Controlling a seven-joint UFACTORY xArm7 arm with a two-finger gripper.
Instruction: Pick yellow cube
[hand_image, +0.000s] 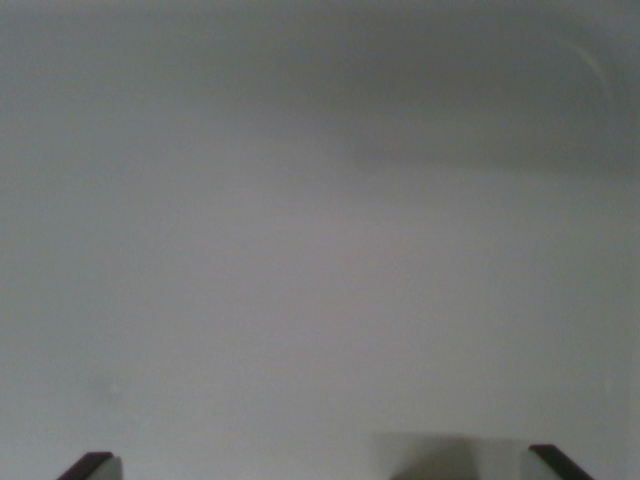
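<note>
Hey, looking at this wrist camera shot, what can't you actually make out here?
- Yellow cube: nowhere in the wrist view; only a blurred grey surface shows.
- Gripper: cut off by the bottom edge; just two dark fingertips show, spread wide with nothing between them.
- Dark patch at the bottom edge: probably shadow, too blurred to tell.
- Faint curve, top right: unidentifiable.

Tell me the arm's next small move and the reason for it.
Probably pan the camera to search. The wrist view shows only a bare grey surface and the gripper with fingertips spread wide at the bottom edge; no yellow cube is visible.
</note>
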